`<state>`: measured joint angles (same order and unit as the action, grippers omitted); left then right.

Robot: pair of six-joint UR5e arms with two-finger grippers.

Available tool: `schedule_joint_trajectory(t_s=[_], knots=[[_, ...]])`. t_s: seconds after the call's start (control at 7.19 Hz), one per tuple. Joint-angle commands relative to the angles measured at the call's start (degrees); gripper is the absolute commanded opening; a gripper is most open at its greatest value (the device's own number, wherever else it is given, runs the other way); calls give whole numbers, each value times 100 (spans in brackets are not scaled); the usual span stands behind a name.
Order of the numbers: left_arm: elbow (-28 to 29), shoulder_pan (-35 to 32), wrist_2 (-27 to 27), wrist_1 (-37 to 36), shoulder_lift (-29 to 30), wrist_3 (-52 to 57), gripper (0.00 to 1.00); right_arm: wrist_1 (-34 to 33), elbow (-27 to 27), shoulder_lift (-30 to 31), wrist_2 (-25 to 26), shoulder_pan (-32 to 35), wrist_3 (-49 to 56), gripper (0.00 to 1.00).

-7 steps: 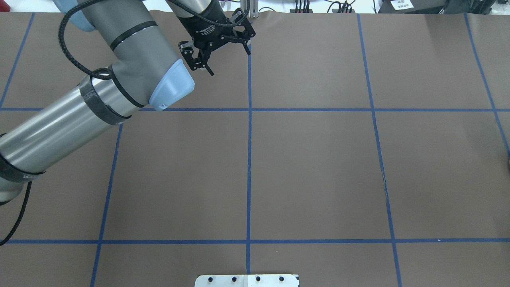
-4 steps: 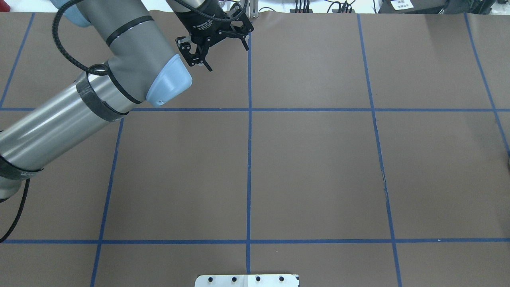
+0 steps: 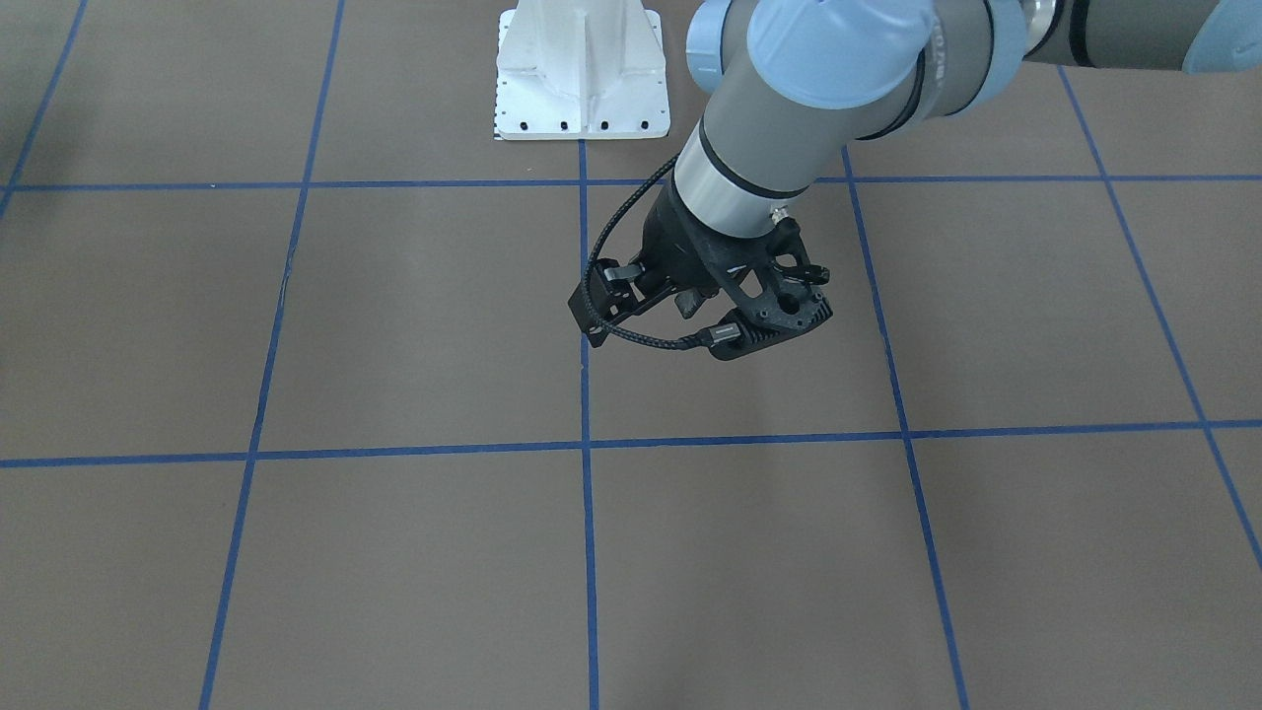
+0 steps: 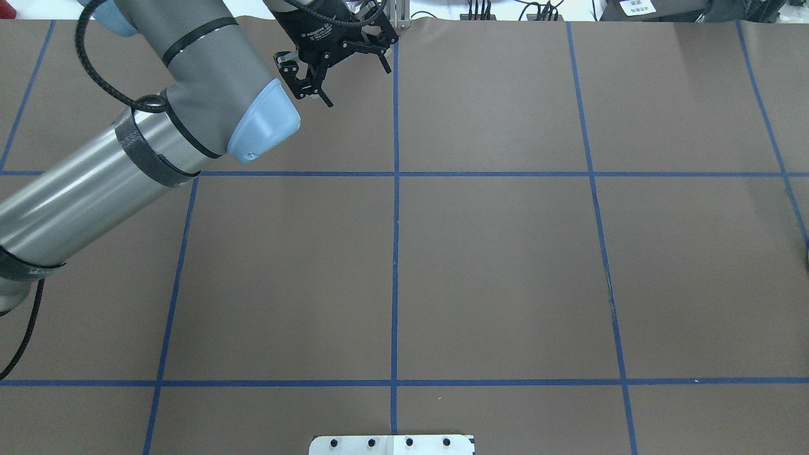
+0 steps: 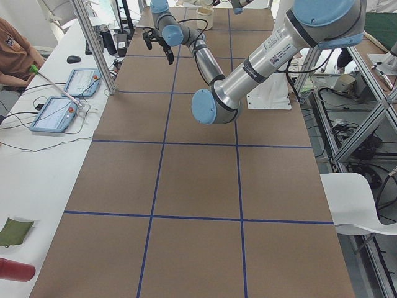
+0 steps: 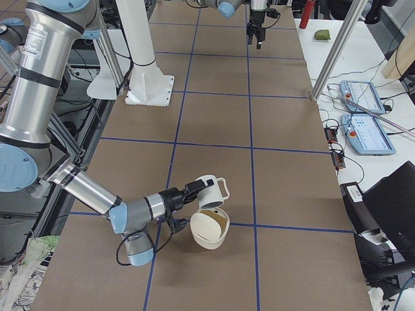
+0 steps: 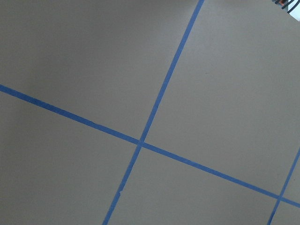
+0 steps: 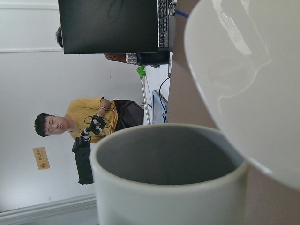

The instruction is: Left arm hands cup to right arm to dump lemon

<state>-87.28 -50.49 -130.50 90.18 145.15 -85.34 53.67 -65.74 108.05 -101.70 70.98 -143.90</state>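
My left tool (image 4: 357, 86) gapes empty, my right tool holds its load; the slick, brittle mug (image 6: 211, 189) at its tip wants a rim-wall pinch.

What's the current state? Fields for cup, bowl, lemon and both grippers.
cup: at the right gripper, just above the bowl; no lemon seen inside
bowl: white, below the cup
lemon: not visible in any view
left gripper: open, empty, far from the cup
right gripper: closed on the cup, holding it
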Motion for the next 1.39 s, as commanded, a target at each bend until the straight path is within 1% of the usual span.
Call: schedule_joint_trajectory(t_s=[0.0, 0.14, 0.28, 0.56, 0.83, 1.11, 1.25], knots=[[0, -4, 7, 0, -4, 0, 100, 29, 0, -56, 142, 12, -777, 9], [0, -4, 7, 0, 5, 0, 100, 29, 9, -100, 168, 3, -998, 9], [0, -4, 7, 0, 5, 0, 100, 38, 0, -144, 194, 3, -1357, 13], [9, -4, 7, 0, 5, 9, 100, 327, 9, -144, 229, 12, -1990, 13], [17, -4, 7, 0, 5, 9, 100, 529, 18, -118, 229, 12, -2387, 13], [9, -4, 7, 0, 5, 0, 100, 714, 26, -170, 440, 21, -3036, 13], [17, -4, 16, 0, 5, 0, 100, 776, 35, -170, 440, 21, -3065, 13]])
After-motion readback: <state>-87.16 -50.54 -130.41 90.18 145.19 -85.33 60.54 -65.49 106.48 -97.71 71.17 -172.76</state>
